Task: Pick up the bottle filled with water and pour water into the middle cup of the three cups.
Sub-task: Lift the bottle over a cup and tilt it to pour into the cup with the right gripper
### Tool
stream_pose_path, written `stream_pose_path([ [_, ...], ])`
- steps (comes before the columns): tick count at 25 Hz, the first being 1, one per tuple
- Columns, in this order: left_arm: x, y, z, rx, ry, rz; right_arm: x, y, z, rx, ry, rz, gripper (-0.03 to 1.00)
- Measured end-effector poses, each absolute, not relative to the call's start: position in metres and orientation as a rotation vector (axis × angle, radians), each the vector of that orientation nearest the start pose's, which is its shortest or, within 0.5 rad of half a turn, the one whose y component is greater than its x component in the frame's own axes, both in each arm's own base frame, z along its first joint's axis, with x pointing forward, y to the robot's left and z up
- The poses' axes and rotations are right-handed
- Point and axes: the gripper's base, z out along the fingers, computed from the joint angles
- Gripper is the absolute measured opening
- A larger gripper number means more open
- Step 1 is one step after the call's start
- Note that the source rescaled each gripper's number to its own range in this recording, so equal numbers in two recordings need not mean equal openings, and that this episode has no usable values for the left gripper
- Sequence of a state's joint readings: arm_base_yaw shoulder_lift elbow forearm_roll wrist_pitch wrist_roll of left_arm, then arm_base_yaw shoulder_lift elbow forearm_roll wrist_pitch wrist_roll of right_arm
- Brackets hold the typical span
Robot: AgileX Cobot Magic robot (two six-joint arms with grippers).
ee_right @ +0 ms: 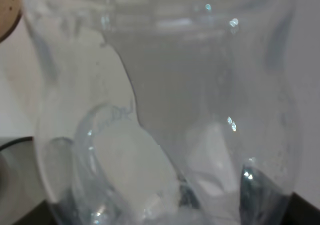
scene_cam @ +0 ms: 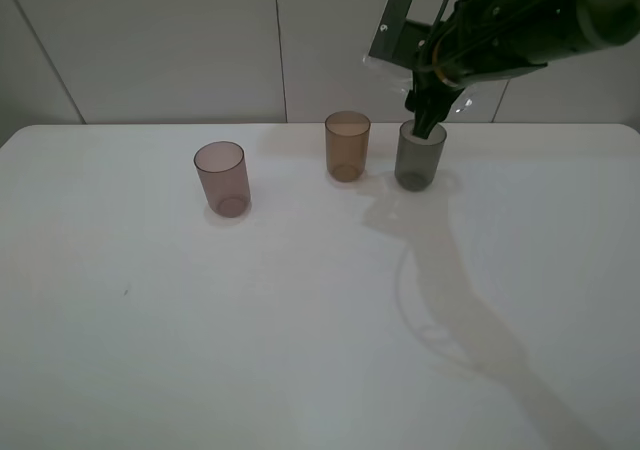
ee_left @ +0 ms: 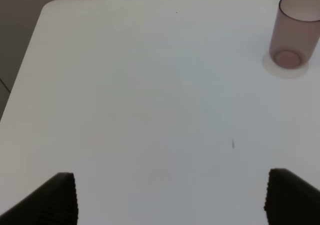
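Three cups stand in a row on the white table: mauve-pink [scene_cam: 221, 178], the amber-brown middle cup [scene_cam: 347, 145] and dark grey [scene_cam: 418, 160]. My right gripper [scene_cam: 428, 110] is shut on the clear bottle [scene_cam: 460, 100], which shows only faintly, just above the dark-grey cup's rim and to the right of the amber cup. In the right wrist view the bottle [ee_right: 165, 95] fills the frame, with clear water [ee_right: 200, 75] inside. My left gripper [ee_left: 170, 200] is open and empty above bare table, and the mauve-pink cup [ee_left: 292, 35] is far off.
The white table [scene_cam: 200, 320] reaches back to a grey panelled wall [scene_cam: 150, 40]. The amber cup's edge [ee_right: 7, 15] and the grey cup's rim [ee_right: 15, 147] show beside the bottle. The right arm's shadow [scene_cam: 450, 300] falls across the table.
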State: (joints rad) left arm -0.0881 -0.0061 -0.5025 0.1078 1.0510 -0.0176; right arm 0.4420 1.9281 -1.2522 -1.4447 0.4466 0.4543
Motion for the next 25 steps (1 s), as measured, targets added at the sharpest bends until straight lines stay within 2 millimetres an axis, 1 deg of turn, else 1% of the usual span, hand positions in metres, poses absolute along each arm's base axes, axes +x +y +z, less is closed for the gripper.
stream_pose_path([
  [4,-0.005,0.009,0.279,0.066,2.021,0.062,0.397,0.15,0.199,-1.318,1.835,-0.806,0.02],
  [17,-0.005,0.009,0.279,0.066,2.021,0.062,0.399,0.149,0.199,-1.351,1.8,-0.859,0.02],
  [25,-0.005,0.009,0.279,0.066,2.021,0.062,0.402,0.15,0.185,-1.399,1.799,-0.882,0.02],
])
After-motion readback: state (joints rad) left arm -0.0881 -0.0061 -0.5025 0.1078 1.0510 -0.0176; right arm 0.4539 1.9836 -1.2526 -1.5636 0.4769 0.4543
